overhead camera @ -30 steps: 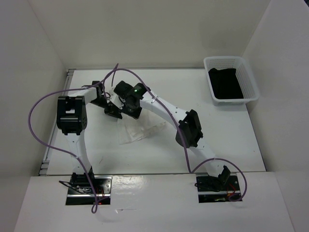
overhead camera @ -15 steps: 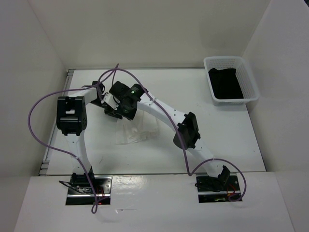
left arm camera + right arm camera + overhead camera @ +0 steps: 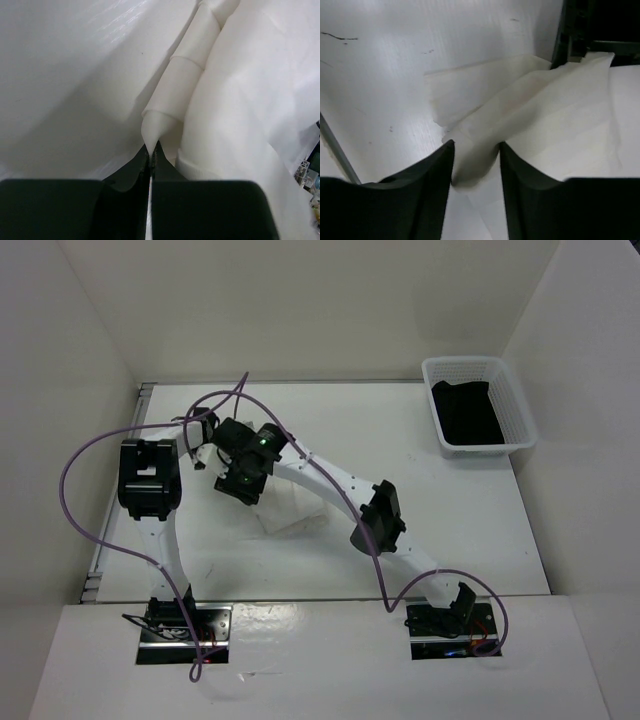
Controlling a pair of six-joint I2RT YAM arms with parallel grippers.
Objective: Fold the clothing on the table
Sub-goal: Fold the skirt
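The clothing [image 3: 292, 510] is a thin white pleated fabric lying on the table [image 3: 460, 530] left of centre, partly hidden under the right arm. My left gripper [image 3: 207, 454] is shut on one edge of it; in the left wrist view the black fingertips [image 3: 151, 148] pinch a rolled point of the clothing [image 3: 240, 100]. My right gripper [image 3: 240, 486] sits over the fabric just beside the left one. Its jaws [image 3: 476, 150] stand apart with a loose fold of the clothing [image 3: 545, 115] lying between them.
A white mesh basket [image 3: 500, 368] with a black garment [image 3: 466, 412] in it stands at the back right. White walls ring the table. Purple cables loop over the left arm [image 3: 148, 478]. The left gripper's black body [image 3: 572, 30] shows close ahead in the right wrist view.
The right arm has shifted slightly left, carrying the fabric over onto itself toward the left gripper. Its jaws have come apart. The left gripper stayed shut on the edge.
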